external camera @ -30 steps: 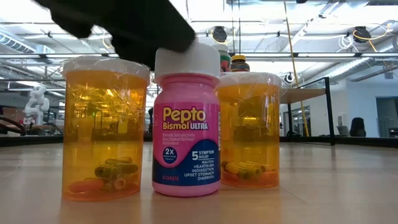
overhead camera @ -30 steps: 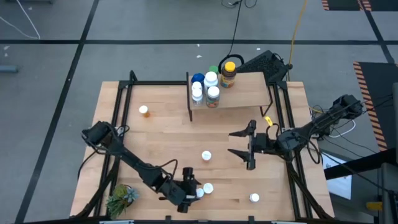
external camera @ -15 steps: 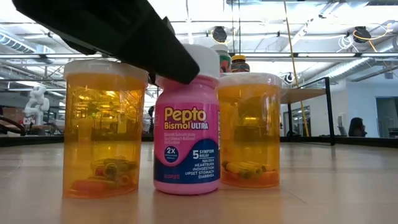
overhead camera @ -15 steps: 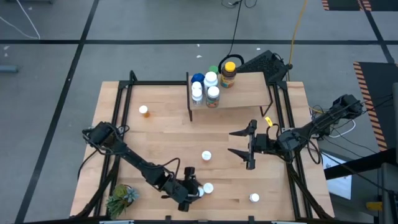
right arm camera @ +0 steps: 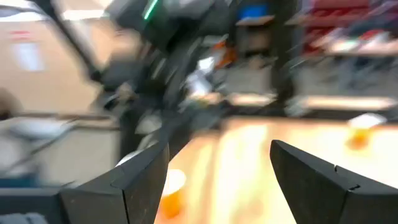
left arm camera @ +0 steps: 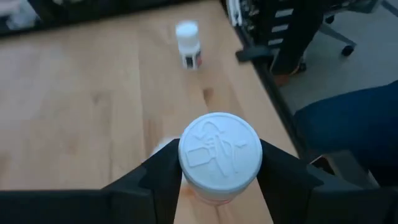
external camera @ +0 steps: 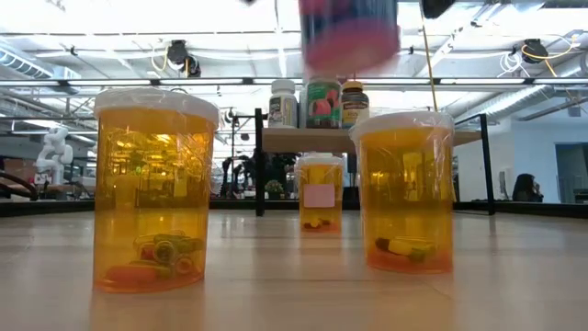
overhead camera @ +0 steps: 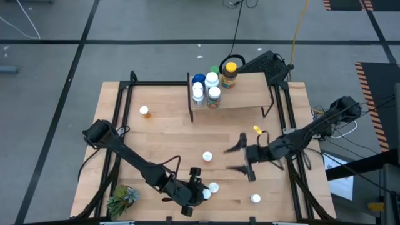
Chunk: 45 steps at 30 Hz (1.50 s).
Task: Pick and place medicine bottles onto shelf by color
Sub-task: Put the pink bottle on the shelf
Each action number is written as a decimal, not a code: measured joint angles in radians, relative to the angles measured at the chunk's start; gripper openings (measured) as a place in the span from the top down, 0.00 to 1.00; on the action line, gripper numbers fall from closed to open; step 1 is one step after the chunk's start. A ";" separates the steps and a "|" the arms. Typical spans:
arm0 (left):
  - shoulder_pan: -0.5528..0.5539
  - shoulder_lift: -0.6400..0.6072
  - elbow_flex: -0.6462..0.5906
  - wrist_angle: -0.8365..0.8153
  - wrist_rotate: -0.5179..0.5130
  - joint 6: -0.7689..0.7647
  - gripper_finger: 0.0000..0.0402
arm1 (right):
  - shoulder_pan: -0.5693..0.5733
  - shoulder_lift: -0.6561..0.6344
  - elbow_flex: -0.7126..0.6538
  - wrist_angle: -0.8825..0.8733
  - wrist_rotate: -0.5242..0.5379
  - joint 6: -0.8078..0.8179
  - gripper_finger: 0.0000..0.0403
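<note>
My left gripper is near the table's front edge, shut on a pink medicine bottle with a white cap. The bottle's bottom hangs high above the tabletop. Below it stand two orange bottles with white caps, upright on their bases. My right gripper hovers open right of the middle with nothing between its fingers. The shelf at the far edge carries several bottles and an amber yellow-lidded jar. My left gripper pinches the pink bottle at its top end, one finger on each side of the white cap. The fingers come slanting down from the table's left. The bottle hangs upright below the cap, lifted clear of the table.
More bottles stand loose on the table: an orange one at the far left, one in the middle, one at the near right. A green plant sits at the near left corner. Black frame rails run along both sides.
My left gripper has risen with the pink bottle, lifting it from between the two orange bottles clear of the table. The orange bottle on its right has slid a little to the right. My right gripper has swung toward the near edge and slightly left, turning as it went.
</note>
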 joint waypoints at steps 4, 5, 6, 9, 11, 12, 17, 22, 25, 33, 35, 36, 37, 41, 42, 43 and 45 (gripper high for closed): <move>0.004 -0.036 0.053 -0.041 -0.056 0.048 0.55 | 0.013 0.068 0.000 0.012 -0.048 0.090 0.32; 0.005 -0.043 0.063 -0.052 -0.075 0.059 0.56 | 0.016 0.095 0.000 0.014 -0.048 0.100 0.32; 0.008 -0.049 0.070 -0.060 -0.092 0.069 0.57 | 0.018 0.126 0.000 0.026 -0.048 0.109 0.32; 0.018 -0.062 0.083 -0.048 -0.139 0.092 0.56 | 0.023 0.203 -0.001 0.076 -0.049 0.122 0.32; 0.025 -0.071 0.083 -0.046 -0.174 0.099 0.55 | 0.026 0.240 0.000 0.114 -0.049 0.124 0.32; 0.032 -0.073 0.083 -0.044 -0.185 0.099 0.54 | 0.027 0.257 0.000 0.131 -0.049 0.124 0.32; 0.058 -0.072 0.083 -0.043 -0.191 0.102 0.54 | 0.027 0.308 0.000 0.219 -0.048 0.107 0.32; 0.086 -0.072 0.083 -0.045 -0.186 0.076 0.56 | 0.026 0.336 0.000 0.233 -0.044 0.107 0.32; 0.095 -0.072 0.083 -0.039 -0.180 0.078 0.54 | 0.025 0.336 0.000 0.232 -0.041 0.110 0.35; 0.102 -0.072 0.083 -0.019 -0.169 0.067 0.53 | 0.025 0.336 0.000 0.237 -0.028 0.108 0.57; 0.103 -0.072 0.083 -0.006 -0.171 0.067 0.53 | 0.027 0.336 0.000 0.240 -0.002 0.106 0.62; 0.103 -0.072 0.083 -0.001 -0.172 0.067 0.52 | 0.027 0.336 0.000 0.244 0.004 0.105 0.63; 0.103 -0.072 0.083 0.000 -0.175 0.067 0.51 | 0.027 0.336 0.000 0.251 0.005 0.100 0.63; 0.094 -0.072 0.083 -0.057 -0.191 0.051 0.42 | 0.032 0.335 -0.001 0.287 0.016 0.069 0.60; 0.092 -0.071 0.083 -0.076 -0.192 0.043 0.40 | 0.036 0.335 -0.001 0.294 0.027 0.057 0.59; 0.089 -0.070 0.082 -0.082 -0.192 0.033 0.37 | 0.040 0.335 -0.001 0.298 0.037 0.046 0.58; 0.084 -0.070 0.082 -0.081 -0.193 0.012 0.31 | 0.043 0.336 -0.001 0.316 0.040 0.024 0.58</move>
